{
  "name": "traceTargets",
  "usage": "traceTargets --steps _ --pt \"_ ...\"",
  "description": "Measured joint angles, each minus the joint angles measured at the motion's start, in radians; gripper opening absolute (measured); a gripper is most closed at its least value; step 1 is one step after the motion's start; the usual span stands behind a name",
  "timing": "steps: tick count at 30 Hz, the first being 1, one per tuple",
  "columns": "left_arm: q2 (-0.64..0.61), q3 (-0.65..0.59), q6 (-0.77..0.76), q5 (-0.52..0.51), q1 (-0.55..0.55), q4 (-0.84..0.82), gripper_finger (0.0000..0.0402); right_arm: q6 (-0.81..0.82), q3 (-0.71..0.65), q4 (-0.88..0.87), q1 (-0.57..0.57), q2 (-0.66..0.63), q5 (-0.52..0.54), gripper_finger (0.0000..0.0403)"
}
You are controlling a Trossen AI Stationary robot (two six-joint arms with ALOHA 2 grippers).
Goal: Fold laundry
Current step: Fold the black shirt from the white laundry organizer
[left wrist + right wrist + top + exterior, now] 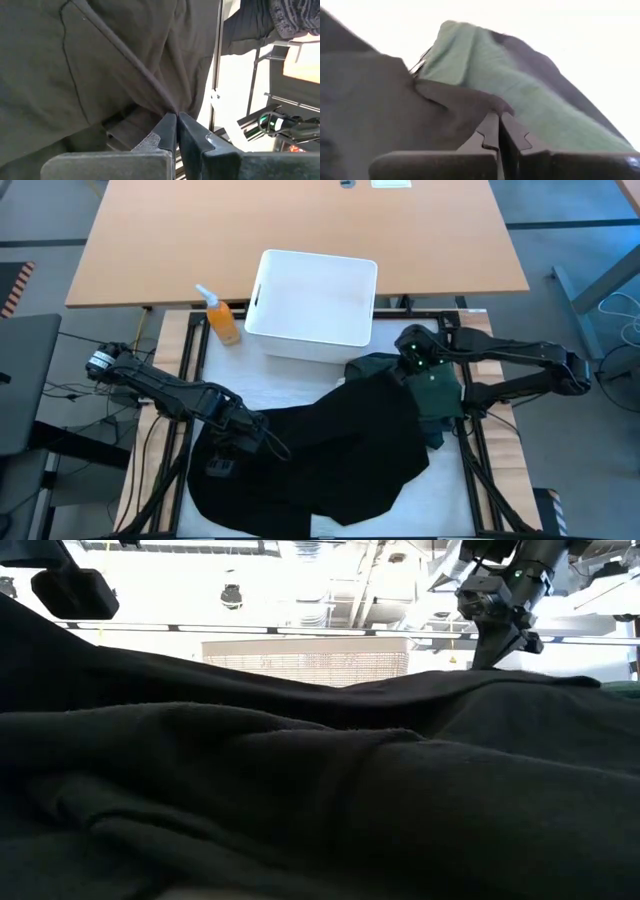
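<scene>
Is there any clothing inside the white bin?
No, the white bin looks bare inside; the black garment is held up in front of it.

At the table are one black garment [320, 455], one dark green garment [425, 390], one dark blue cloth, one white bin [312, 305] and one orange spray bottle [222, 317].

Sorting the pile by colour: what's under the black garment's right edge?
A dark green garment shows beneath the black garment, beside the bin. A dark blue cloth shows from under the green one.
</scene>
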Motion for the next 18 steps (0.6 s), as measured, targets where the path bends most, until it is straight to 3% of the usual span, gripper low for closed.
traceTargets --steps 5,10,18 --pt "0.0 0.0 -0.019 0.0 0.0 0.0 0.0 0.056 0.0 -0.053 0.0 -0.018 0.132 0.0019" --pt "0.0 0.0 -0.026 0.0 0.0 0.0 0.0 0.071 0.0 -0.092 0.0 -0.021 0.149 0.0023" --pt "0.0 0.0 -0.055 -0.005 0.0 -0.01 0.0 0.073 0.022 -0.099 -0.016 -0.021 0.189 0.012"
